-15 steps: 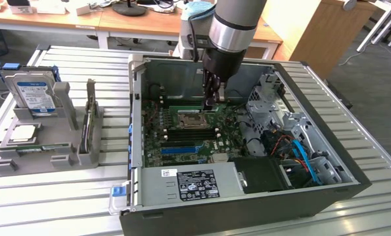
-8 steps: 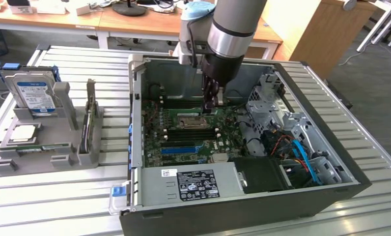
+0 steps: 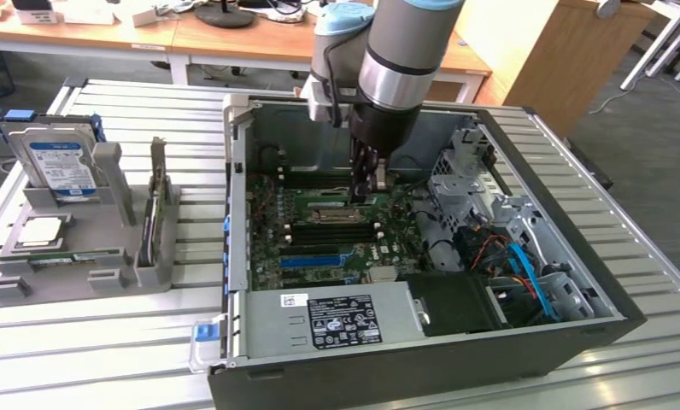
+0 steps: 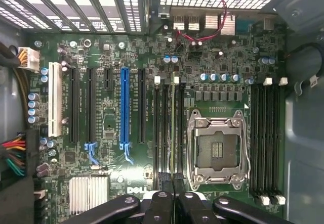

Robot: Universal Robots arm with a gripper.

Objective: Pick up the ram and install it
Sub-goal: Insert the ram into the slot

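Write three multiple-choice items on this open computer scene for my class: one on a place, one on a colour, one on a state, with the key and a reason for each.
1. Where is the hard drive?
A inside the computer case
B in the grey holder at the exterior view's left of the case
C on top of the case

2. What colour is the long slot that stands out among the black ones on the motherboard?
A blue
B orange
C pink

3. How do the jaws of the gripper stand?
A spread wide
B clamped on the hard drive
C closed together

Key:
1 B: it stands upright in the holder, outside the case.
2 A: the wrist view shows it bright blue.
3 C: no gap shows between them, over the motherboard.
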